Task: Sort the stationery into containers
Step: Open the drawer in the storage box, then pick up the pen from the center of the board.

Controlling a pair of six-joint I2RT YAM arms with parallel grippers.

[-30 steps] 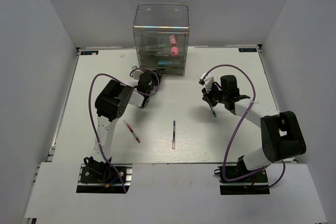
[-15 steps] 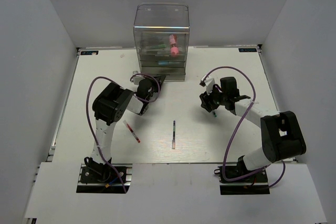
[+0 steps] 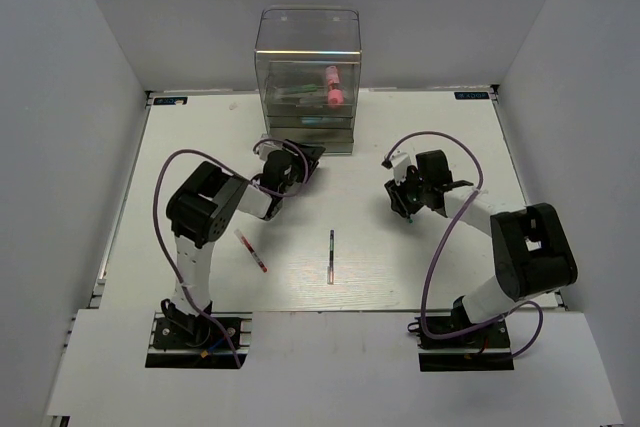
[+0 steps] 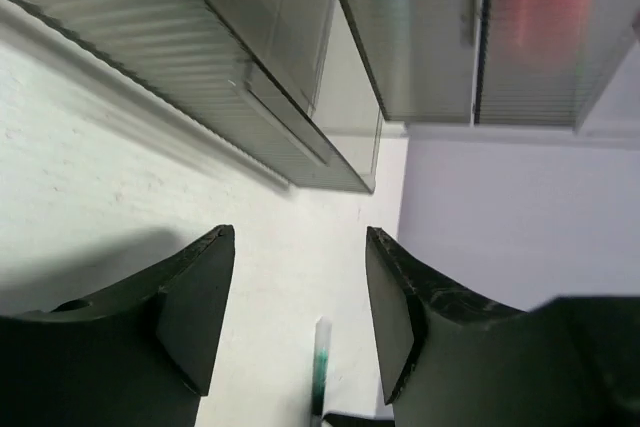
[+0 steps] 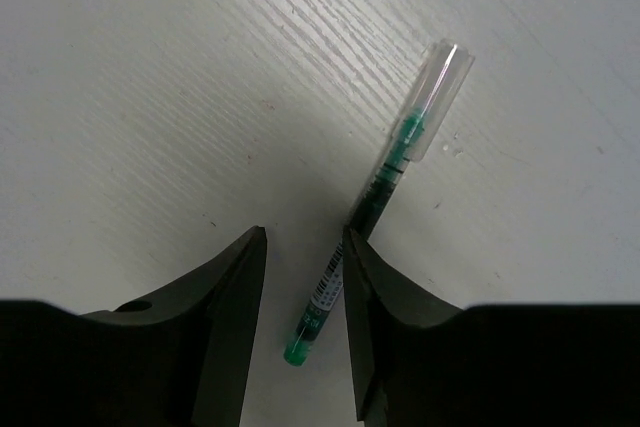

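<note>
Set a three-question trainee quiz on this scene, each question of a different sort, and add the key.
1. True or false: the right gripper is open, with a green pen lying partly between its fingers.
2. Which item shows inside the drawer box? A. pink tube B. stapler C. scissors
3. Short answer: in the top view, which lies closer to the left arm, the red pen or the dark pen?
Key: 1 true; 2 A; 3 the red pen.
</note>
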